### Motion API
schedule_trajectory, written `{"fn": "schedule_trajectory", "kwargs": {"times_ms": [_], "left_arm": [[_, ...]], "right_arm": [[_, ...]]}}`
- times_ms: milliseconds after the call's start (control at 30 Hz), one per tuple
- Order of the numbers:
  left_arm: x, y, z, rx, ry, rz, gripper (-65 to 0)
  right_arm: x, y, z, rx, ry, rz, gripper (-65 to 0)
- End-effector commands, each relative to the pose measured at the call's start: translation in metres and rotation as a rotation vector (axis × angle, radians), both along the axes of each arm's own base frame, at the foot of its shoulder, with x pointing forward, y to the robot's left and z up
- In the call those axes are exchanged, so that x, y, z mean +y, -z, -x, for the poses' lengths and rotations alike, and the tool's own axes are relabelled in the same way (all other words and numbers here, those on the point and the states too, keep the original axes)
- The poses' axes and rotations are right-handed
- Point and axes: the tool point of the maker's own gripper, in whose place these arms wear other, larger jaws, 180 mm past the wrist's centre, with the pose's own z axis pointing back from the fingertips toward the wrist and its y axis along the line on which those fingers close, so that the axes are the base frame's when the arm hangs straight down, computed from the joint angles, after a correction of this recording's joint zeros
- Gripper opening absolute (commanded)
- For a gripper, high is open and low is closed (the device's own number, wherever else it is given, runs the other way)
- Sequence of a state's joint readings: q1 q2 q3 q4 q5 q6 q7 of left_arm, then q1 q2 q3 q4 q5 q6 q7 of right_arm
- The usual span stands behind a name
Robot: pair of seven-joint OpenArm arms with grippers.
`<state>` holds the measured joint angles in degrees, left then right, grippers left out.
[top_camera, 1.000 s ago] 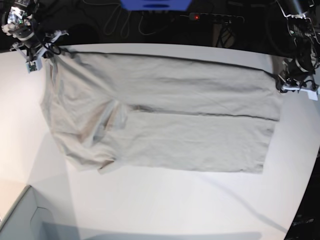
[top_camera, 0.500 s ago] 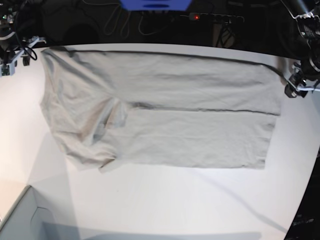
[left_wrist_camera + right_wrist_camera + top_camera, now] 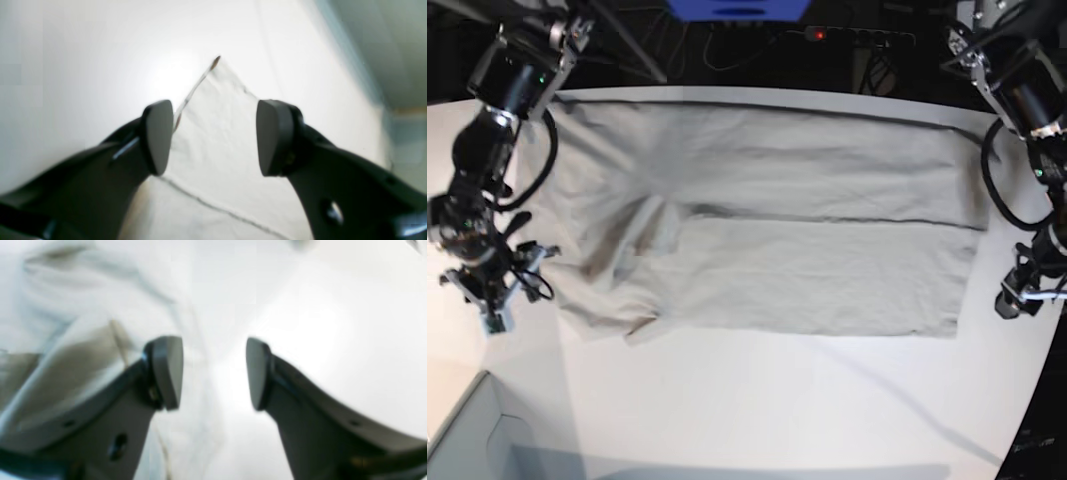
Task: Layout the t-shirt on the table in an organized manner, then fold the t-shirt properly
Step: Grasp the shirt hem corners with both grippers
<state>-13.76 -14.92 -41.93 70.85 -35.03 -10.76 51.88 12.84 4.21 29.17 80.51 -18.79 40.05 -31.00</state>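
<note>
The t-shirt [image 3: 767, 235] lies spread flat across the far half of the white tabletop [image 3: 777, 400], folded lengthwise with a crease running from 9 to 3 o'clock. At its 3 o'clock edge the left hand [image 3: 1019, 300] hovers with fingers spread, holding nothing. At 9 o'clock the right hand [image 3: 489, 290] is likewise spread and empty.

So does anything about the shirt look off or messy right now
Yes. The t-shirt lies mostly flat on the table, but its end by the right gripper is bunched: a sleeve is folded over the body and the lower corner is rumpled.
</note>
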Motion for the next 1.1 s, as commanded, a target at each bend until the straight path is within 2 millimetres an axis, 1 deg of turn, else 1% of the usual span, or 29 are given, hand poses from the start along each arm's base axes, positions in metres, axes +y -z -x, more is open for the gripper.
{"fn": "schedule_trajectory", "kwargs": {"times_ms": [0, 100, 133, 200, 267, 300, 467, 500, 533, 567, 633, 733, 800, 867, 933, 967, 1000, 1067], "left_arm": [[0.005, -0.018, -0.015, -0.057, -0.003, -0.035, -27.1], [-0.006, -0.012, -0.029, -0.074, 0.020, -0.098, -27.1], [-0.009, -0.011, -0.033, -0.086, 0.024, -0.117, -27.0], [-0.014, -0.012, -0.040, -0.121, 0.026, -0.149, -27.0], [-0.012, -0.014, -0.043, -0.148, 0.014, -0.164, -27.0], [-0.011, -0.016, -0.043, -0.158, 0.008, -0.169, -27.0], [-0.010, -0.016, -0.044, -0.165, 0.006, -0.176, -27.0], [-0.009, -0.016, -0.043, -0.165, 0.005, -0.177, -27.0], [-0.009, -0.014, -0.043, -0.159, 0.003, -0.174, -27.0], [-0.008, -0.010, -0.042, -0.149, 0.003, -0.170, -27.0], [-0.008, -0.005, -0.040, -0.138, 0.000, -0.165, -27.0], [-0.008, -0.005, -0.040, -0.136, 0.000, -0.165, -27.0], [-0.008, -0.004, -0.040, -0.135, 0.001, -0.164, -27.0], [-0.009, -0.004, -0.040, -0.135, 0.002, -0.161, -27.0], [-0.010, -0.001, -0.040, -0.129, 0.000, -0.156, -27.0], [-0.010, 0.005, -0.040, -0.116, -0.001, -0.146, -27.0], [-0.010, 0.015, -0.038, -0.088, -0.003, -0.143, -27.0], [-0.009, 0.023, -0.044, -0.058, -0.006, -0.146, -27.0]], "right_arm": [[0.003, -0.012, -0.023, -0.034, -0.019, -0.002, -34.4], [0.019, 0.002, -0.060, 0.026, -0.047, -0.071, -34.3], [0.025, 0.009, -0.069, 0.053, -0.057, -0.108, -34.3], [0.026, 0.014, -0.084, 0.064, -0.071, -0.161, -34.3], [0.032, 0.021, -0.092, 0.039, -0.089, -0.222, -34.3], [0.030, 0.022, -0.095, 0.016, -0.091, -0.241, -34.2], [0.039, 0.036, -0.095, -0.076, -0.107, -0.350, -29.8], [0.038, 0.041, -0.094, -0.090, -0.081, -0.359, -29.5], [0.034, 0.047, -0.093, -0.097, -0.049, -0.357, -29.4], [0.024, 0.050, -0.092, -0.113, -0.015, -0.347, -29.5], [0.014, 0.053, -0.091, -0.149, 0.034, -0.333, -29.5], [0.003, 0.051, -0.093, -0.218, 0.088, -0.311, -29.5], [-0.011, 0.046, -0.093, -0.259, 0.122, -0.276, -29.5], [-0.015, 0.046, -0.093, -0.268, 0.135, -0.255, -29.5], [-0.014, 0.049, -0.092, -0.258, 0.134, -0.260, -29.5], [-0.011, 0.055, -0.089, -0.240, 0.135, -0.269, -29.5], [-0.009, 0.062, -0.085, -0.220, 0.138, -0.280, -29.5], [-0.004, 0.071, -0.079, -0.196, 0.140, -0.297, -29.5]]}}
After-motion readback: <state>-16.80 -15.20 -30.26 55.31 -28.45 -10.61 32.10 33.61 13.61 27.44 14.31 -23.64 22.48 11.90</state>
